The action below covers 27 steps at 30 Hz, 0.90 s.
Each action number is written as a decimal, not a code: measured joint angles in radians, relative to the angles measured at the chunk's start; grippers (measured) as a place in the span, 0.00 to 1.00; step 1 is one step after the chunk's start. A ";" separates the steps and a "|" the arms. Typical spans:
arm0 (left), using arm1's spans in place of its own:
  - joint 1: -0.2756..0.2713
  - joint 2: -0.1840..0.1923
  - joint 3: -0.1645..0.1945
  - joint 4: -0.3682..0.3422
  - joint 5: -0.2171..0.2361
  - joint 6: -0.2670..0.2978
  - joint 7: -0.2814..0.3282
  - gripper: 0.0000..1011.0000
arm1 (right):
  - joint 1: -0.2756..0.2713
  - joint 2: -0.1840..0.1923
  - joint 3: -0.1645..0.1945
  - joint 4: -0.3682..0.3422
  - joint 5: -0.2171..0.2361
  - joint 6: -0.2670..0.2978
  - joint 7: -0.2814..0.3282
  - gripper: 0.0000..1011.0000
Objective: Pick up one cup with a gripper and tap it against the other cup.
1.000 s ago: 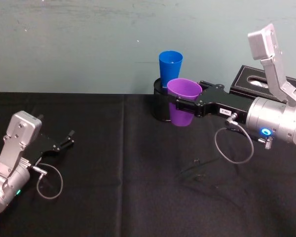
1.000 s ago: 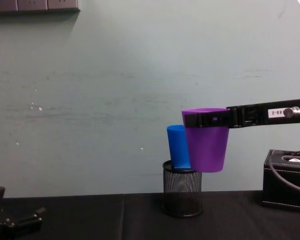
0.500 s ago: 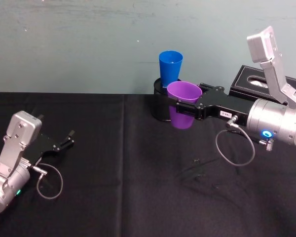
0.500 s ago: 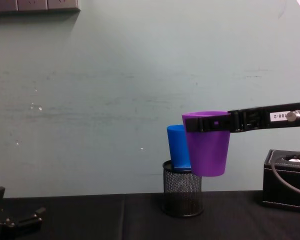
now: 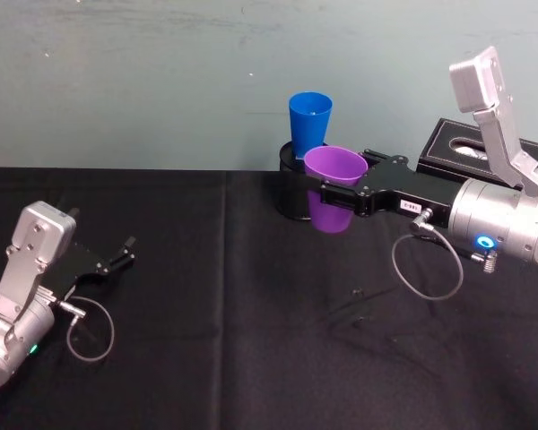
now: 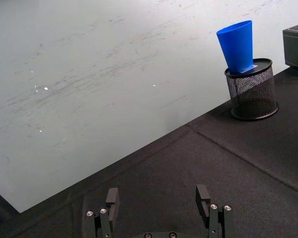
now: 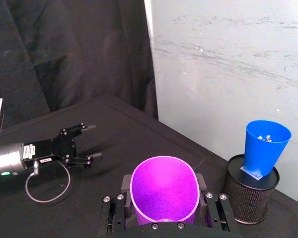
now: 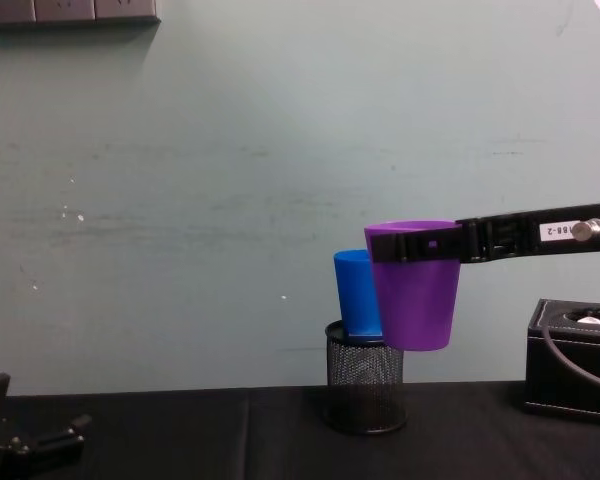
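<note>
Since the purple cup (image 5: 334,164) hangs clear of the table (image 5: 251,340) in the right gripper (image 5: 332,186), I rate the pickup as done.

Tap: outstanding. In the right wrist view the blue cup (image 7: 266,144), standing on the upturned mesh pot (image 7: 251,196) near the wall, lies beyond the purple cup with a gap between them. The chest view merely overlaps the two.

Right gripper: jaws closed to cup width, clamping the purple cup on both sides just below the rim, cup upright.

Left gripper (image 5: 118,257): parked low at the table's left, jaws apart, nothing between them.

Remaining, in my judgement: a short advance to bring purple against blue.
</note>
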 joint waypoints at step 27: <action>0.000 0.000 0.000 0.000 0.000 0.000 0.000 1.00 | 0.000 -0.001 0.001 0.001 -0.001 0.000 0.000 0.72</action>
